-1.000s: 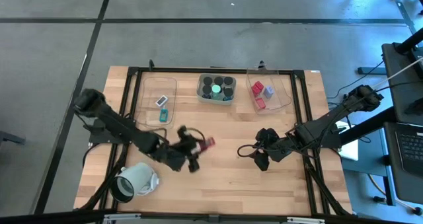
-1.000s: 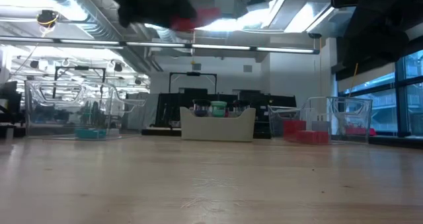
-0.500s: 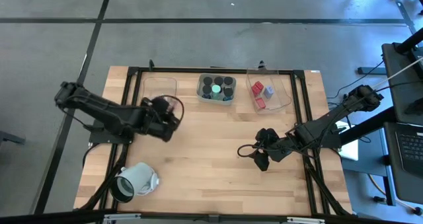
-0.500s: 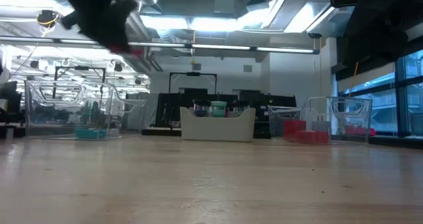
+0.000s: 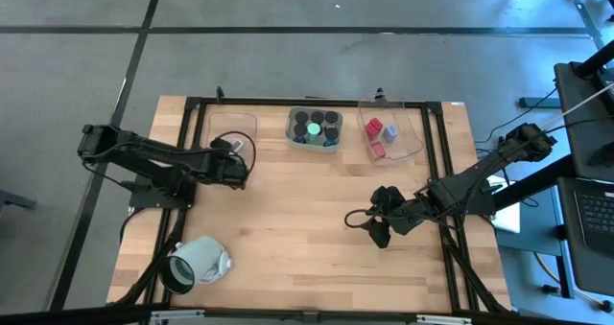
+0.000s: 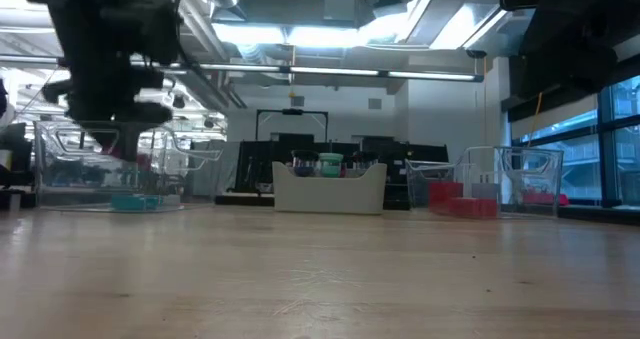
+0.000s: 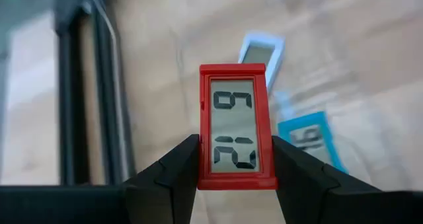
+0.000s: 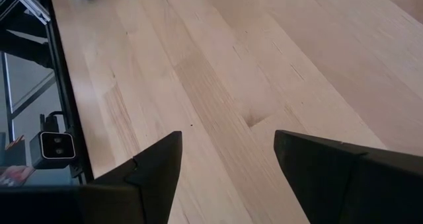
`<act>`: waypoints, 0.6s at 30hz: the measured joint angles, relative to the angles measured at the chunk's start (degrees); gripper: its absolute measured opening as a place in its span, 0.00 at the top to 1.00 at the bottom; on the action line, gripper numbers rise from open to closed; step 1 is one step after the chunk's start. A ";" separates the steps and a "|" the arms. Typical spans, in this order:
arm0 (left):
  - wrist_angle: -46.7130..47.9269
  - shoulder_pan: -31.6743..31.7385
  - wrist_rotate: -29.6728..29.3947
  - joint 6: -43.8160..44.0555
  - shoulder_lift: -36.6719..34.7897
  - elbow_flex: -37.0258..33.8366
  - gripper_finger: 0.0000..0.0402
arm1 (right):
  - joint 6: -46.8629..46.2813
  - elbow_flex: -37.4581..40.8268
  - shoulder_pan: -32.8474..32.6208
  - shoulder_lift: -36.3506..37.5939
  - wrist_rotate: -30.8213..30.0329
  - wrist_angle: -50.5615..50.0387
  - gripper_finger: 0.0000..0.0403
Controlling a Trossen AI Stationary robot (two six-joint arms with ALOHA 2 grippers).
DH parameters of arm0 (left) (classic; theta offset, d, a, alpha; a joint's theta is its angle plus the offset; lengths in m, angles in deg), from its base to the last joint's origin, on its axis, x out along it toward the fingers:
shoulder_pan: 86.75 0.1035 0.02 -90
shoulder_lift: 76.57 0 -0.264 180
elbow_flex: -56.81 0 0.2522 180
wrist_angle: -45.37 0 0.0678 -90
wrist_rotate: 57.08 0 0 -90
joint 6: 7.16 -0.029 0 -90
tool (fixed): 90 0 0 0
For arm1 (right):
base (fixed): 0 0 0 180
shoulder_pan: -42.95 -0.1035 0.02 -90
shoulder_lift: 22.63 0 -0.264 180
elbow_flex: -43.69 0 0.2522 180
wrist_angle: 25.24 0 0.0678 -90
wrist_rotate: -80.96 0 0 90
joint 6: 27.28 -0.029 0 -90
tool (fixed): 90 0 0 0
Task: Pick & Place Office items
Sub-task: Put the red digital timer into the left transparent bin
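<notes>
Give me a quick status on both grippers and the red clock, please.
Left gripper shut on red clock, over left tray. Right gripper open, idle above bare table. Nothing in the way.

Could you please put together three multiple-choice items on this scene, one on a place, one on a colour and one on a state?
1. Where is the left gripper?
A. Over the clear plastic tray at the table's back left
B. Over the large pale hollow cylinder
C. Over the tray of red blocks

2. What colour is the frame of the small flat rectangular display between its fingers?
A. Teal
B. White
C. Red

3. How does the right gripper stand?
A. Shut on a red block
B. Open and empty over bare wood
C. Shut on a black cylinder

Answers: 1 A, the high view shows it at that tray. 2 C, the left wrist view shows a red frame. 3 B, the right wrist view shows parted fingers with only tabletop between.
</notes>
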 joint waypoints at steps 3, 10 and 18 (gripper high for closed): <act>-4.50 1.09 3.78 -1.60 0.02 -3.34 0.61 | -0.02 0.00 -0.02 0.00 -0.02 0.00 0.39; -11.75 2.38 7.19 -5.77 0.02 -7.36 0.60 | -0.01 0.00 -0.01 0.00 -0.04 0.00 0.39; -11.61 3.43 7.19 -8.70 0.02 -7.49 0.58 | -0.01 0.00 -0.02 0.00 -0.04 0.00 0.39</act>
